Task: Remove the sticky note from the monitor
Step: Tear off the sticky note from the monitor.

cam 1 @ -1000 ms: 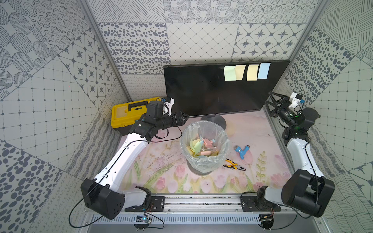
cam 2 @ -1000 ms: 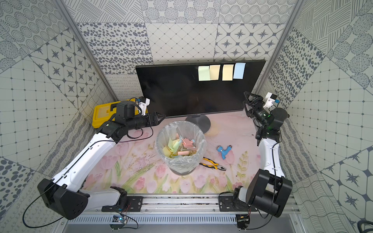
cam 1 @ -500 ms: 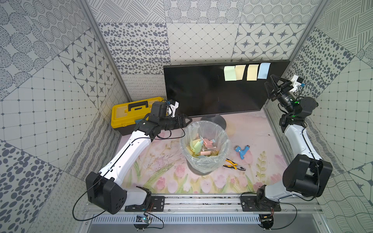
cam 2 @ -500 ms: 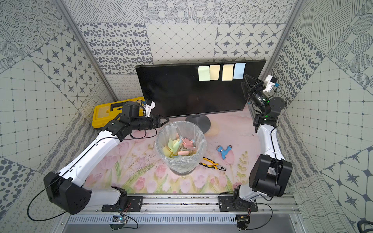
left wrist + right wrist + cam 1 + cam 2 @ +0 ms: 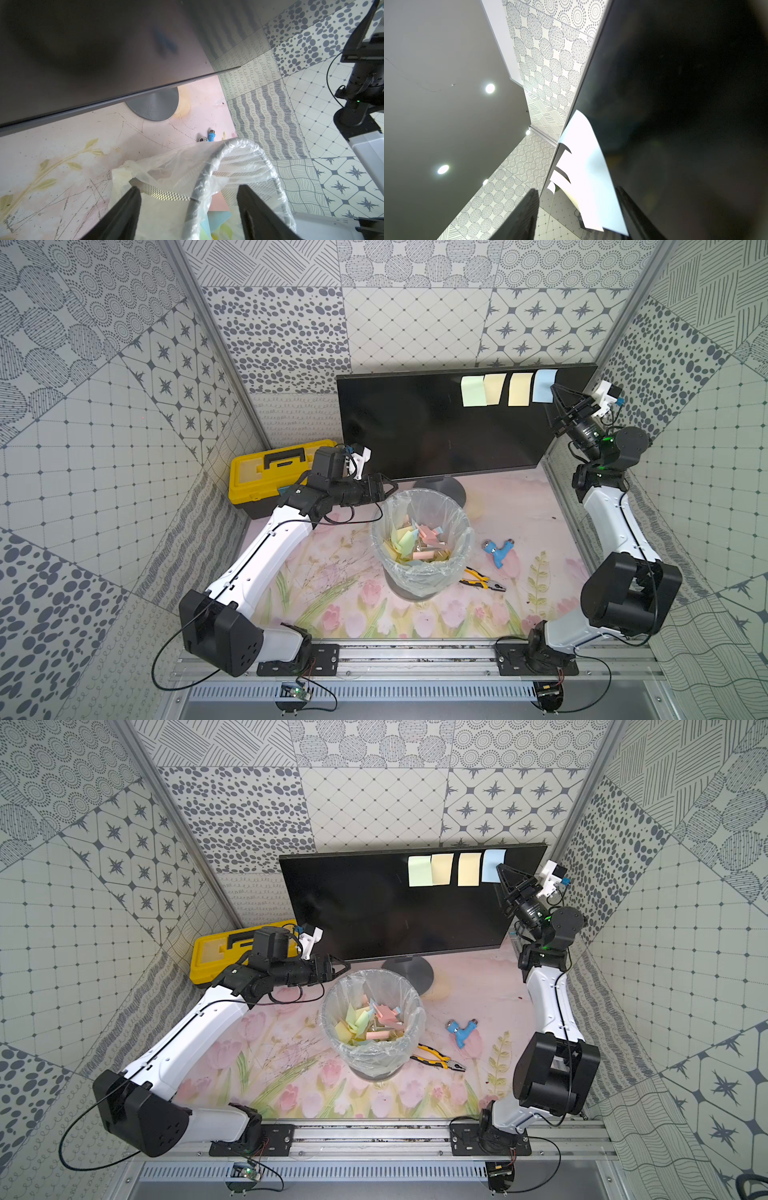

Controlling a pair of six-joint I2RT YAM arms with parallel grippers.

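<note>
The black monitor stands at the back. Along its upper right hang several sticky notes: green, two yellow and, outermost, blue. My right gripper is raised to the blue note's lower edge. In the right wrist view the curled blue note lies between the fingers of this gripper, which is open with a gap on the left side only. My left gripper is open and empty over the bin's rim.
A mesh bin lined with clear plastic holds several crumpled notes, in front of the monitor's round base. A yellow toolbox sits at the left wall. Pliers and a blue fitting lie right of the bin.
My right gripper has risen along the monitor's right side to the blue note, and its jaws have narrowed around it. The left arm has barely shifted.
</note>
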